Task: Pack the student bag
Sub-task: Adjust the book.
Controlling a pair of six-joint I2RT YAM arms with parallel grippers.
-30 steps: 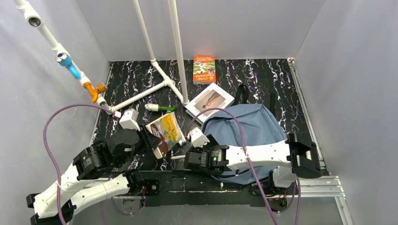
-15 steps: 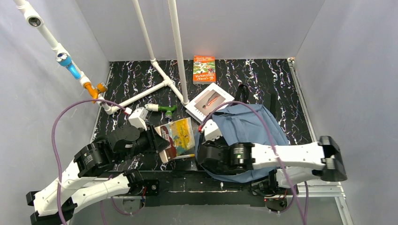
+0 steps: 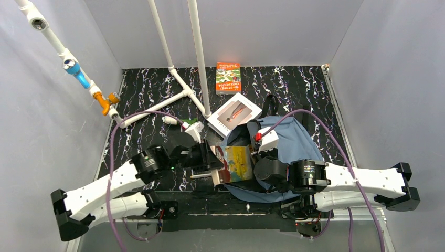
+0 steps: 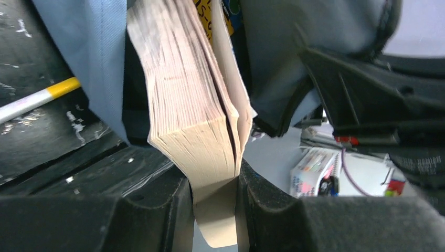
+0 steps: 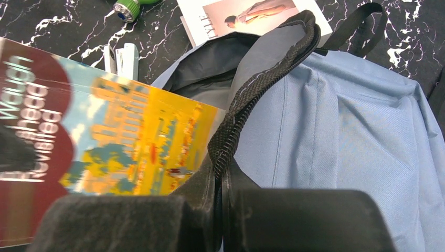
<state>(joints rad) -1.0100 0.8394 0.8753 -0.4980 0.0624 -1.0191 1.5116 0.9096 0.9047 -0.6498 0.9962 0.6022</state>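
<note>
Lying at the lower centre-right of the top view, the student bag [image 3: 296,139] covers the near part of the dark marbled worktop [image 3: 147,94], and its lower edge reaches the worktop's front edge. Its mouth gapes on the left side. The left tool [image 3: 214,172] pinches the left end of a paperback book [image 3: 239,164], whose right end sits at that mouth. The right tool [image 3: 258,153] is pressed together on the bag's opening edge, just above the book. A pencil [image 3: 200,176] lies under the left tool. A white magazine [image 3: 234,113] lies just beside the bag's upper left edge, with a green pipe fitting to its left and an orange book [image 3: 228,77] against the back wall. White pipes [image 3: 178,89] cross the upper left. Bare worktop shows in a strip between the bag and the right edge.

In the left wrist view, the left tool [image 4: 215,210] clamps the near edge of the book [image 4: 189,105], whose page block leans up and left. Blue bag fabric [image 4: 89,42] hangs on its left, and the pencil [image 4: 36,97] lies at the left edge.

In the right wrist view, the right tool [image 5: 220,215] is closed on the black zipper rim [image 5: 262,84], which stands up as a ridge. The bag's blue panel [image 5: 357,131] fills the right half. The book's yellow and maroon cover [image 5: 120,142] meets the rim from the left, below the dark opening. The magazine [image 5: 246,13] and the pipe fitting sit along the top edge.
</note>
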